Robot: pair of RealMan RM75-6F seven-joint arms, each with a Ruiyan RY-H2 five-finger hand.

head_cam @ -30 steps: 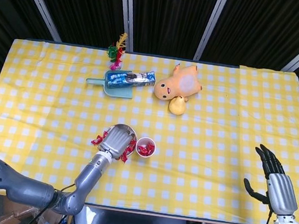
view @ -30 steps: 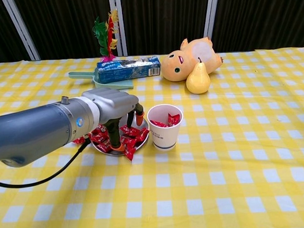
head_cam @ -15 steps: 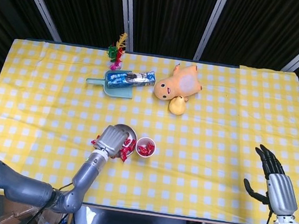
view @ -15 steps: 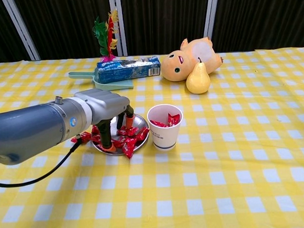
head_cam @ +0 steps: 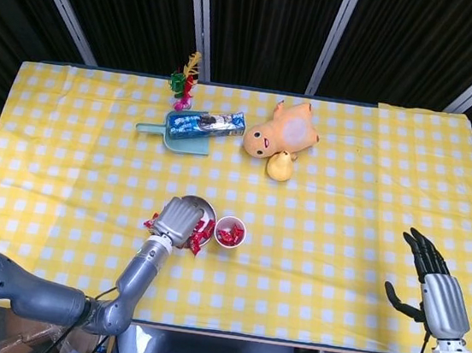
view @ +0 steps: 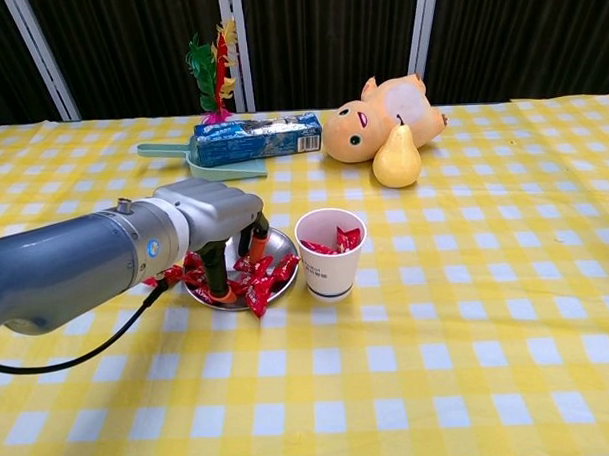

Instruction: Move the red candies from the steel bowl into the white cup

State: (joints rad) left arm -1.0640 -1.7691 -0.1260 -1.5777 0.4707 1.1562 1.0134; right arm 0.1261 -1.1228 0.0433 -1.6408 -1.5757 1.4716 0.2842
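**Chest view: left hand over the candy bowl, cup partly filled**

Chest view shows the steel bowl [view: 275,247] on the yellow checked tablecloth [view: 468,332], holding a heap of red candies [view: 254,280], some spilling over its near rim. Just to its right, close but apart, stands the white cup [view: 330,255], upright, with a few red wrapped candies inside reaching near its lip.

The left hand [view: 219,226] hangs over the left part of the bowl, fingers [view: 218,276] curled downward with tips among the candies; whether any candy is pinched cannot be told. From the head view the same hand [head_cam: 179,219] covers much of the bowl. The right hand [head_cam: 430,278] sits at the table's near right edge, well apart from everything, fingers spread and holding nothing.

Further back lie a teal dustpan [view: 177,152] bearing a blue packet [view: 256,138], a feathered toy [view: 211,71] behind it, and a yellow plush [view: 380,110] with a pear [view: 396,160] touching its front. None of these stands between bowl and cup.
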